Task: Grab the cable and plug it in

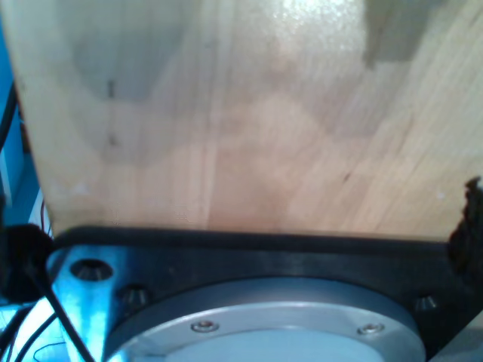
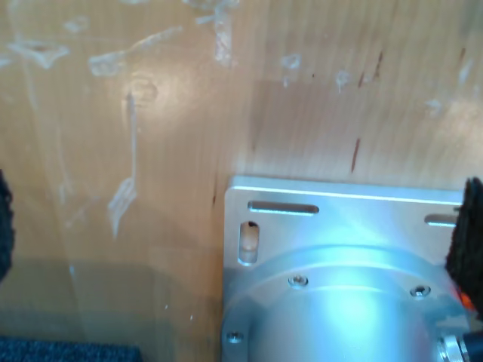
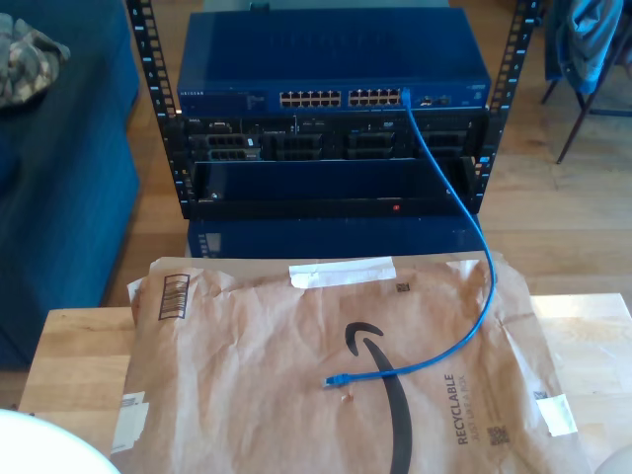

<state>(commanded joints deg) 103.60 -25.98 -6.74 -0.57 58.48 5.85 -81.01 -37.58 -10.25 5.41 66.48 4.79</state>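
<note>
The cable [image 3: 481,296] is thin and bright blue. One end sits in a port at the exterior view's right of the blue network switch [image 3: 326,74]. From there it hangs down in front of the rack and curves onto a brown paper mailer [image 3: 247,375]. Its free plug [image 3: 334,380] lies loose near the mailer's middle. My first gripper [image 1: 241,241] is open over bare wood, with a dark fingertip [image 1: 472,226] at the picture's edge. My second gripper [image 2: 238,234] is open too, black fingertips [image 2: 469,234] spread wide, nothing between them.
The mailer covers most of the wooden table [image 3: 69,346]. Behind it stands the server rack [image 3: 326,148] with more units under the switch. A blue sofa [image 3: 59,178] is at the exterior view's left. A black mount plate [image 1: 264,256] and an aluminium base plate [image 2: 339,219] lie under the grippers.
</note>
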